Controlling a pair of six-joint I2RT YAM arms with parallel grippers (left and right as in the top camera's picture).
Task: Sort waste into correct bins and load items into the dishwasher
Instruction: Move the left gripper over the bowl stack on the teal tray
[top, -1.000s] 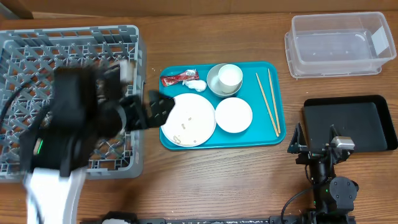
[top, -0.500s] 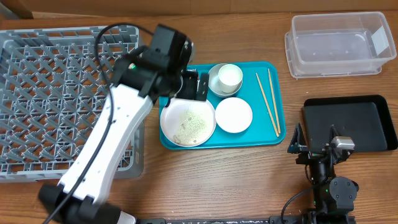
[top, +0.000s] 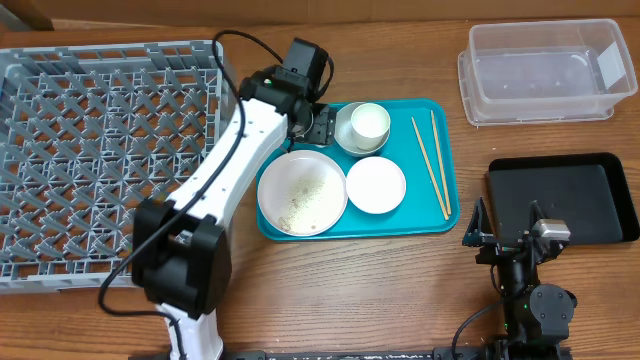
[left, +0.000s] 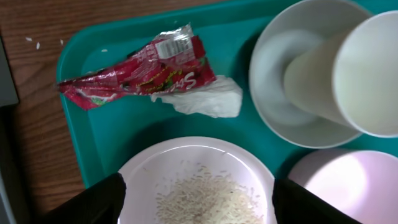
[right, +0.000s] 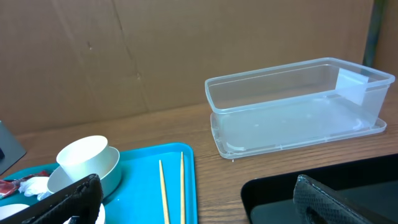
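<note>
My left gripper (top: 312, 127) hovers open over the back left corner of the teal tray (top: 420, 215) and hides the waste there from overhead. In the left wrist view the red wrapper (left: 143, 71) lies just ahead of my gripper (left: 199, 200), with the white tissue (left: 208, 99) tucked against it. Rice scraps (left: 208, 199) cover the large plate (top: 302, 192) below the jaws. Beside it are the small plate (top: 376, 185), the white bowl (top: 345, 137) holding the white cup (top: 369, 122), and the chopsticks (top: 430, 165). My right gripper (top: 510, 237) rests open by the black tray (top: 560, 200).
The grey dish rack (top: 100, 160) fills the left of the table, with nothing in it. The clear tub (top: 545, 70) stands at the back right, also seen as the clear tub (right: 298, 106) beyond the black tray (right: 323, 186). Cables trail along the left arm.
My left arm swung from over the rack's right side to the tray's back left corner and now covers the wrapper and tissue overhead. The right arm stayed still.
</note>
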